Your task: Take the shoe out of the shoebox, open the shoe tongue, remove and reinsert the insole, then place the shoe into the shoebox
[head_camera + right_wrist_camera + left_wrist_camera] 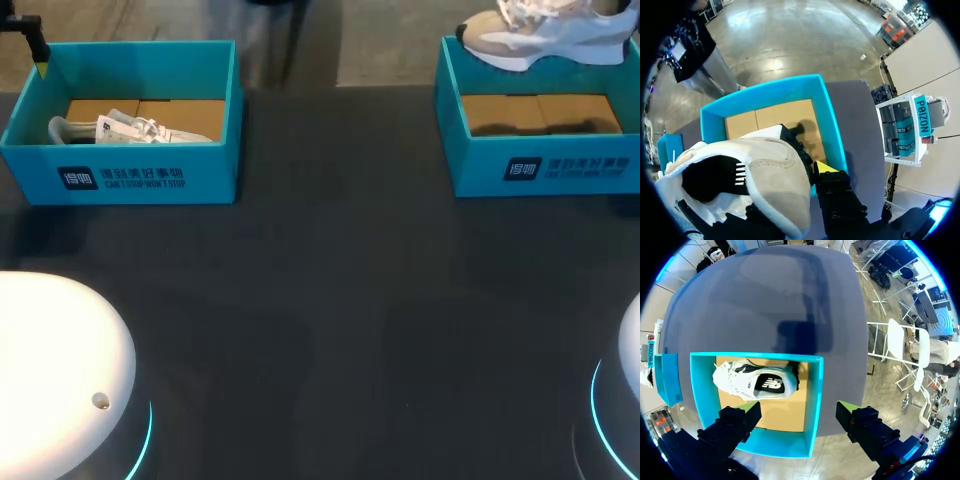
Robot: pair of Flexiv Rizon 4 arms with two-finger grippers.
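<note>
Dark grey table (330,300) carries two teal shoeboxes, well apart at its far side, and two white rounded robot bases with blue light rings at its near corners, the left base (60,370) and the right base (625,380). Each box shows a brown cardboard lining (540,110) on its floor.

Two shoes are in view, one to a box. The left shoebox (150,180) holds the white shoe (130,128), which sits upright on the cardboard, close against one wall. In the left wrist view its dark opening faces up.

The left gripper (798,409) hangs above the far left corner of the left shoebox. Its two fingers are spread wide with nothing between them. One finger is over the box's wall and the other is out past the box, and both are well clear of the white shoe.

The beige shoe (545,35) is up in the air over the far wall of the right shoebox (480,170), its white sole downward and its toe toward the left box. It touches neither the cardboard nor the walls.

The right gripper (800,182) has hold of this shoe at the heel end. One yellow-tipped finger presses against the shoe's outer side, and the other is hidden behind the padded collar. In the right wrist view the shoe's dark opening faces the camera, and the box lies open below it.
</note>
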